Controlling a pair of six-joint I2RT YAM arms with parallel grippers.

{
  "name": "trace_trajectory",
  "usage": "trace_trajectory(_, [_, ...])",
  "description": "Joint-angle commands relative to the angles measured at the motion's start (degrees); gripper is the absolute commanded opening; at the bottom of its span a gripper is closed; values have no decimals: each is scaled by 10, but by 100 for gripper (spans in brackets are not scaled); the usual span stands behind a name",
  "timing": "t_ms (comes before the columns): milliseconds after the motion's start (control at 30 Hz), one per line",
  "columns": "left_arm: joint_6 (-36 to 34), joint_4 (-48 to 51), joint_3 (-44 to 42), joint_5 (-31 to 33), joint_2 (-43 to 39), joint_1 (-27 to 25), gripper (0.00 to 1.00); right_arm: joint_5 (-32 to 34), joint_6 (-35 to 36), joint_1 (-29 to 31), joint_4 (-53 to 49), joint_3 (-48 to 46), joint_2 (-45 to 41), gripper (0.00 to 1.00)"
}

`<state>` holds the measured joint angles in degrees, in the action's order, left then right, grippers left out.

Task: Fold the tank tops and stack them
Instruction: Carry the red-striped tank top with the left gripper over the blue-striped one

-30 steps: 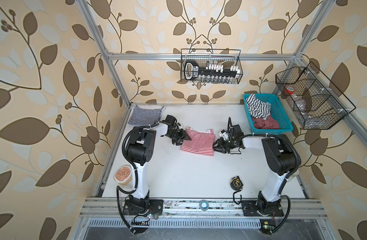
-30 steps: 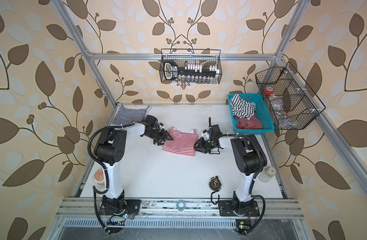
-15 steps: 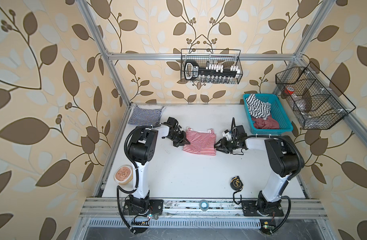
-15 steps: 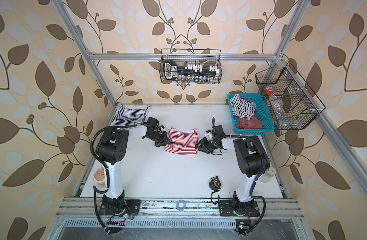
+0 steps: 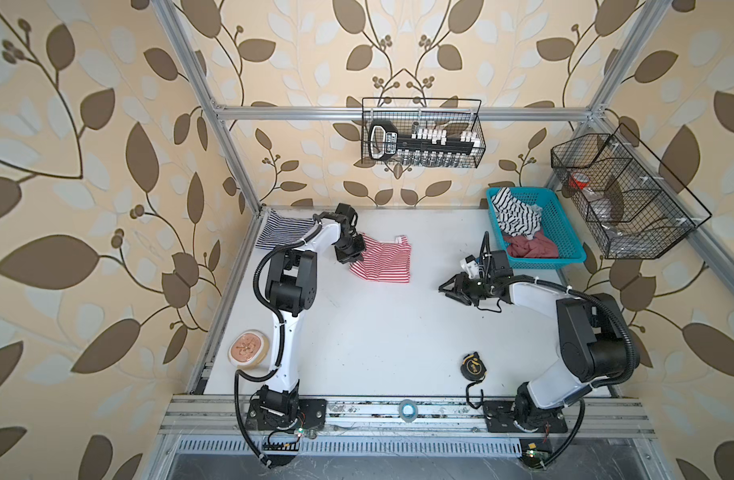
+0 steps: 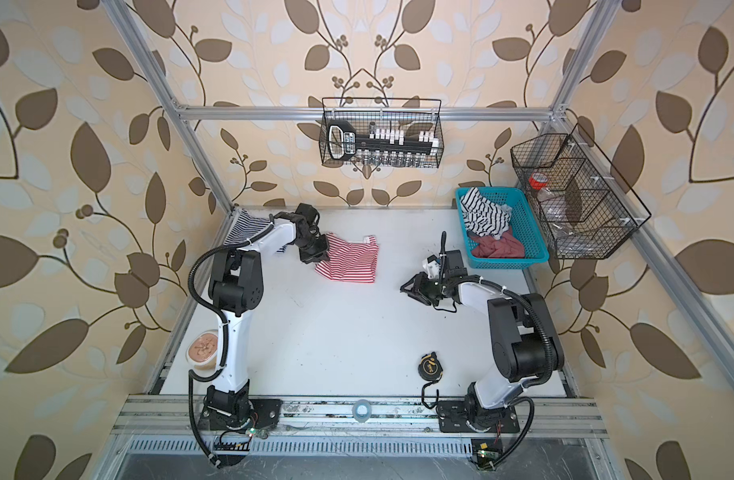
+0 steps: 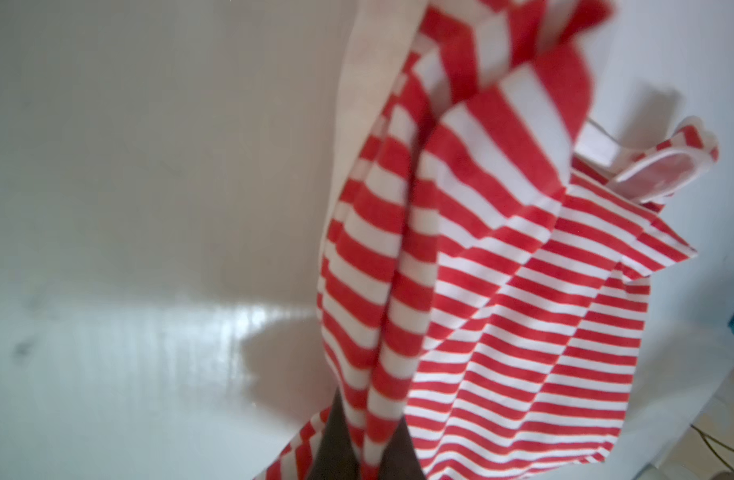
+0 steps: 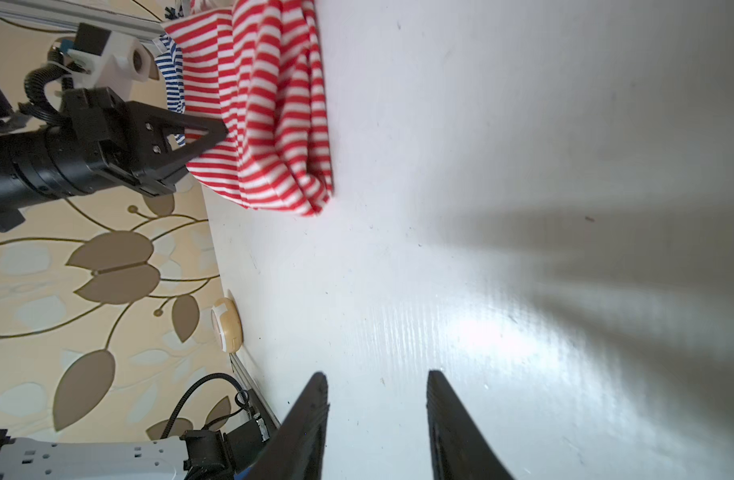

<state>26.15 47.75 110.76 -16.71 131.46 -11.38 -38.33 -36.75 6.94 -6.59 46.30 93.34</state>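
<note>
The red-and-white striped tank top (image 5: 384, 259) (image 6: 348, 259) lies bunched on the white table, its left edge raised. My left gripper (image 5: 350, 253) (image 6: 315, 254) is shut on that edge. In the left wrist view the cloth (image 7: 502, 311) hangs in folds from the dark fingers of the left gripper (image 7: 367, 453). The navy-and-white tank top (image 5: 282, 226) (image 6: 249, 224) lies flat at the back left corner, partly behind the left arm. My right gripper (image 5: 446, 289) (image 6: 407, 289) (image 8: 375, 374) stands open and empty low over bare table, well to the right of the red top (image 8: 274, 104).
A teal basket (image 5: 565, 232) at the back right holds a black-and-white striped cloth and a maroon cloth. A tape measure (image 5: 473, 365) lies near the right arm's base. A round lidded tub (image 5: 249, 348) sits at the left edge. Wire baskets hang on the back and right walls.
My left gripper has shut on the red top's left edge and drawn it back and to the left, away from the right gripper. The right gripper has moved a little up and to the right.
</note>
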Motion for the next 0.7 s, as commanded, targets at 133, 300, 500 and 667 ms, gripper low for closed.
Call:
trace_trajectory(133, [-62,91,176,59,72,42,0,-8,9,-4,9,-13,21,40])
trace_trajectory(300, [-114,98,266,59,104,62,0,-10,6,-3,19,-14,37,40])
trace_trajectory(500, [-164,78,295,69,102,90,0,-10,4,-4,26,-13,53,39])
trace_trajectory(667, [-204,71,313,47,88,113,0,-9,0,-2,34,-12,70,39])
